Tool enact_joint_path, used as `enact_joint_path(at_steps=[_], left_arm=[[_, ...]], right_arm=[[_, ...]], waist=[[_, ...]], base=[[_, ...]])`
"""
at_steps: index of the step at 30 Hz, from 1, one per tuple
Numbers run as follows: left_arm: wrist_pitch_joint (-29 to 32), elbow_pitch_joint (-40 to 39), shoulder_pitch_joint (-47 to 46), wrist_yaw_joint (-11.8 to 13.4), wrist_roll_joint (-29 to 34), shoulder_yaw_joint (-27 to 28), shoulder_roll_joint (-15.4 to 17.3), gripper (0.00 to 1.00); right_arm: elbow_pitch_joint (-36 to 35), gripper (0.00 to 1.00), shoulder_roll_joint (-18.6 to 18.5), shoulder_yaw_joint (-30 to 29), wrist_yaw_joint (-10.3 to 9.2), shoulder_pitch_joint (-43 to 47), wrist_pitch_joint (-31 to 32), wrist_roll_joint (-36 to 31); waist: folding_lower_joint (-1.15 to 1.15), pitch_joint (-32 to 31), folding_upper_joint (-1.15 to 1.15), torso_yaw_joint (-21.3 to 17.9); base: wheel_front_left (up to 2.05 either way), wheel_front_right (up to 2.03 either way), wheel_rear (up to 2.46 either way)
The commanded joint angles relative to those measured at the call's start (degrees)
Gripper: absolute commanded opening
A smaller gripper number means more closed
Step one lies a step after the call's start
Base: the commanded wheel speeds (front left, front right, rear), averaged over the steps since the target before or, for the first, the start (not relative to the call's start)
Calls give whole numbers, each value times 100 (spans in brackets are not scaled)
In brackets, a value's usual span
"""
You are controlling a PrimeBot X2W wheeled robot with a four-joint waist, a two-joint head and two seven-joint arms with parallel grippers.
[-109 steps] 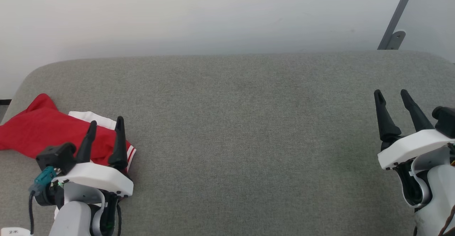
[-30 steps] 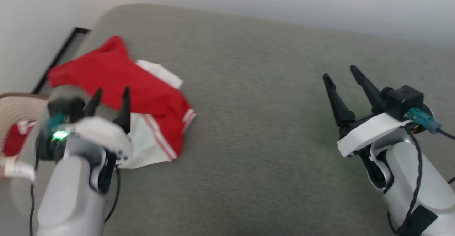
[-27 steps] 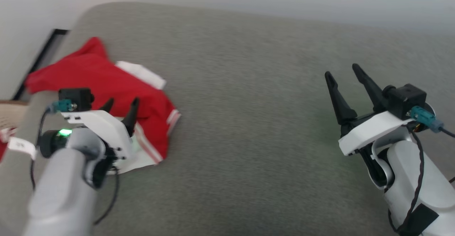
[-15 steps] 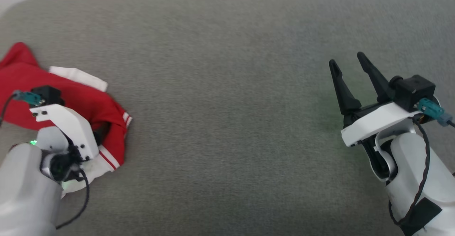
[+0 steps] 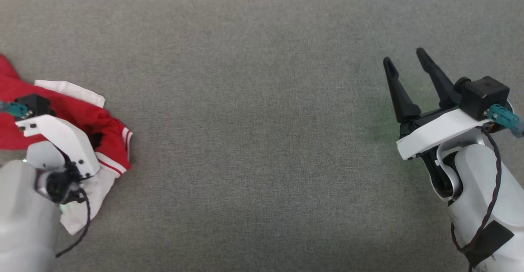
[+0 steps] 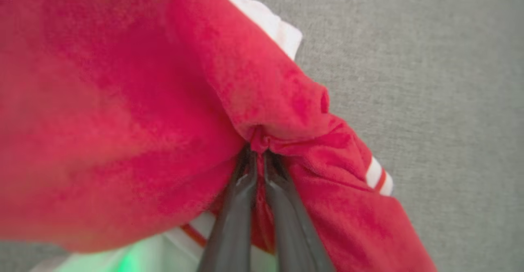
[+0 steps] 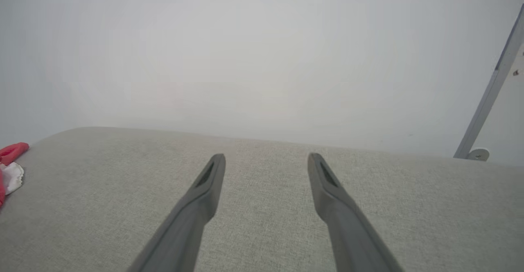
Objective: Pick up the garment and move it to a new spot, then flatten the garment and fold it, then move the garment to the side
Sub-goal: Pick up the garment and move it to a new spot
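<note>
The garment [image 5: 102, 124], a red shirt with white panels and striped trim, lies crumpled at the left edge of the grey padded surface. My left gripper [image 6: 258, 155] points down into it, and both fingers are shut on a pinched fold of red fabric [image 6: 282, 112]. In the head view the fingers are hidden under the white wrist housing [image 5: 61, 134]. My right gripper [image 5: 405, 59] hovers open at the right, far from the shirt, with nothing between its fingers [image 7: 204, 186]. The right wrist view catches a bit of the garment [image 7: 10, 157] at its far left.
The grey fabric surface [image 5: 262, 141] stretches wide between the two arms. Behind it is a pale wall [image 7: 262, 59], with a slanted grey metal bar [image 7: 491, 87] at the far right.
The head camera has swung and tilted down. My left gripper has dropped into the shirt and gone from open to shut on a fold. The right gripper has stayed open.
</note>
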Motion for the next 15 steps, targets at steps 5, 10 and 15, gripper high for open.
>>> enact_joint_path(at_steps=[5,10,15], left_arm=[[-546,-490,-91,-21,-65,-350,-126,0],[-650,-1527,-206,-23,-334,-1048,-73,0],[-547,-2581,-518,-24,-672,-1888,-98,0]], right_arm=[[-31,100,84,-112,-2,130,-28,13],[-67,100,141,-158,-2,191,-28,27],[-143,100,249,-267,-2,176,-28,50]], waist=[[0,-265,0,57],[0,-316,0,-63],[0,-202,0,-382]], base=[[0,0,0],[0,0,0],[0,0,0]])
